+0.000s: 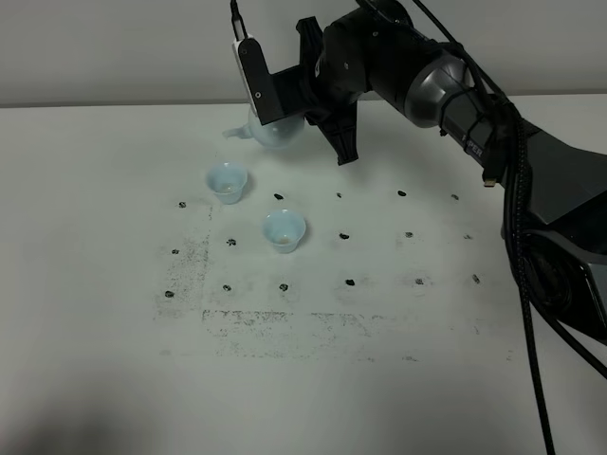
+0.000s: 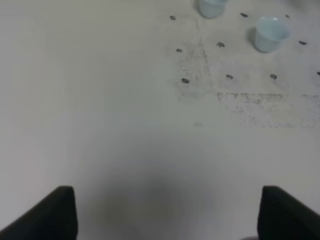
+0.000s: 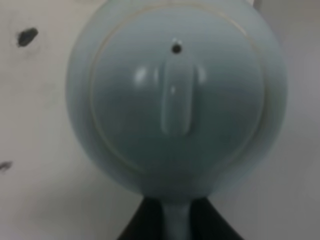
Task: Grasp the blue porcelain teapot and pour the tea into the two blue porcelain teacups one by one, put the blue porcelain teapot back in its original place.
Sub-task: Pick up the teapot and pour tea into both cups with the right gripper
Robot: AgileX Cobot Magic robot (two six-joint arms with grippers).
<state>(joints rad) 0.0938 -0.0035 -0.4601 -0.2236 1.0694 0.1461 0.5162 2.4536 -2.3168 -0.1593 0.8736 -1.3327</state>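
The pale blue porcelain teapot (image 1: 272, 134) is at the back of the table, its spout pointing left, just behind the far teacup (image 1: 228, 181). My right gripper (image 1: 303, 116) is shut on its loop handle. The right wrist view looks down on the teapot's lid (image 3: 176, 97), with the handle running between the black fingers (image 3: 145, 225). The near teacup (image 1: 284, 230) stands a little to the front right of the far one. Both teacups show in the left wrist view (image 2: 270, 33) (image 2: 210, 7). My left gripper (image 2: 167, 212) hovers open over bare table, far from them.
The white table (image 1: 114, 313) carries a grid of small black marks and a scuffed grey patch (image 1: 313, 332) in front of the cups. The right arm's black body and cables (image 1: 531, 237) fill the right side. The left arm is out of the high view.
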